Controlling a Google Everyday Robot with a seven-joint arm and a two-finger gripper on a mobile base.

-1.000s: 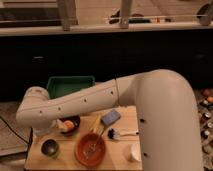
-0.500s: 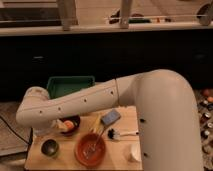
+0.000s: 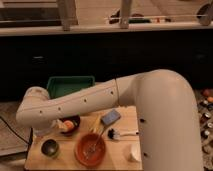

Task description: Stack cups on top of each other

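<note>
Orange, the wide bowl (image 3: 90, 149) sat at the table's (image 3: 35, 161) near edge with scraps inside. At its nine o'clock stood the dark cup (image 3: 49, 148); at its three o'clock, the pale cup (image 3: 133, 152), well apart. A dark bowl (image 3: 70, 125) at eleven o'clock held orange fruit. The gripper (image 3: 41, 131) was hidden low under the arm's left end, above the dark cup; its state couldn't be told.

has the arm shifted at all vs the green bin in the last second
No. The arm crosses in front of the green bin at the same spot as before, forearm above the fruit bowl. The pincer is hidden, low at the left.
</note>
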